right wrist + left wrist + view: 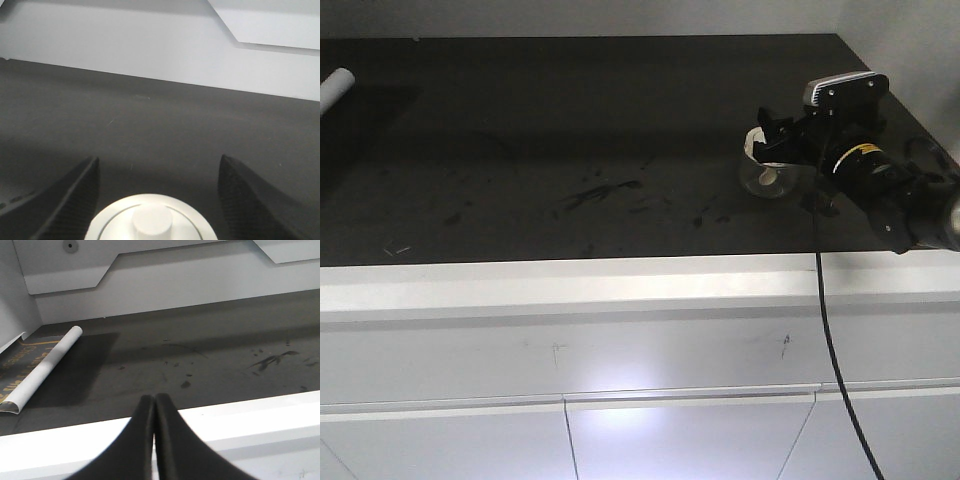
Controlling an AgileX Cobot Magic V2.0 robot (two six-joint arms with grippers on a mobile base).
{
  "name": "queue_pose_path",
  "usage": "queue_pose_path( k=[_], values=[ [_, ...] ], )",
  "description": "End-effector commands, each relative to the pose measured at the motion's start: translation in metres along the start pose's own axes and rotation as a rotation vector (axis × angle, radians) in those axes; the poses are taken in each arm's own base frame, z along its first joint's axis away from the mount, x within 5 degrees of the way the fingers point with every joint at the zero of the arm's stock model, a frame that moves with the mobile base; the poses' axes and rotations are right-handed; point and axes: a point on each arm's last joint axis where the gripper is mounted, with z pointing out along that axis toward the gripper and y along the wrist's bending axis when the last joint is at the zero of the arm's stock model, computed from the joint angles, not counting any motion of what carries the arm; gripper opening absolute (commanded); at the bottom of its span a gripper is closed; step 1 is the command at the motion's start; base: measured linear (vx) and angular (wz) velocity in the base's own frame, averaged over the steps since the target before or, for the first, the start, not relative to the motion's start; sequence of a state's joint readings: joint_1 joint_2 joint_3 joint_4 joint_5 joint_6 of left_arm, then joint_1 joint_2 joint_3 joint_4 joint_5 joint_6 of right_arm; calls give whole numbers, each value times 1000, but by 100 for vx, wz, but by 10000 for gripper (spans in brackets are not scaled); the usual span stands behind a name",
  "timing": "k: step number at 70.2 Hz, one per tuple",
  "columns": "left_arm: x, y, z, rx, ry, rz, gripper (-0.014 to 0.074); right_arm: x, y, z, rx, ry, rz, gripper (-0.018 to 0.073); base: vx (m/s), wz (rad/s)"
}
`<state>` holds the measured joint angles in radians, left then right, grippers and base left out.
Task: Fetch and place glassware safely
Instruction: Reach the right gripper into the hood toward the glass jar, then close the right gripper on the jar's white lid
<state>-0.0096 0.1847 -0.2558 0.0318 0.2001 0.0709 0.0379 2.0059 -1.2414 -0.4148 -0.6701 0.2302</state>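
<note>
**Item:** glass jar (767, 178), cream lid (150, 222), knob uppermost; long axis seemingly upright.

**Location:** worktop (570, 120), near its right edge, about midway front to back.

**My right gripper** (159, 167): fingers (70, 190) spread wide, one either side of the lid and clear of it, holding nothing. The jar sits between them, slightly lower.

**My left gripper** (154, 401): pressed shut, empty, over the front edge toward the left, well apart from the jar.

**Nearer arm:** right.

Dark countertop (570, 120) above white cabinet fronts (620, 360). At right of frame, the right gripper (772, 150) straddles a clear glass jar (765, 180) with a cream lid; a black cable (835, 360) hangs below. A white rolled tube (335, 88) lies at upper left.
</note>
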Motion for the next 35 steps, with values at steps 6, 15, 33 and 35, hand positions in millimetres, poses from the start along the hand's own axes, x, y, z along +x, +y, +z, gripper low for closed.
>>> queue_pose_path(
  k=[6,15,33,35],
  values=[
    [-14,1,-1,1,-82,-14,-7,-30,-2,11,-22,-152,-27,488,0,0],
    [-14,1,-1,1,-82,-14,-7,-20,-4,22,-22,-144,-22,488,0,0],
    [-14,1,-1,1,-82,-14,-7,-5,-5,28,-21,-116,-7,404,0,0],
    [-14,1,-1,1,-82,-14,-7,-4,-5,28,-21,-115,-7,381,0,0]
  ],
)
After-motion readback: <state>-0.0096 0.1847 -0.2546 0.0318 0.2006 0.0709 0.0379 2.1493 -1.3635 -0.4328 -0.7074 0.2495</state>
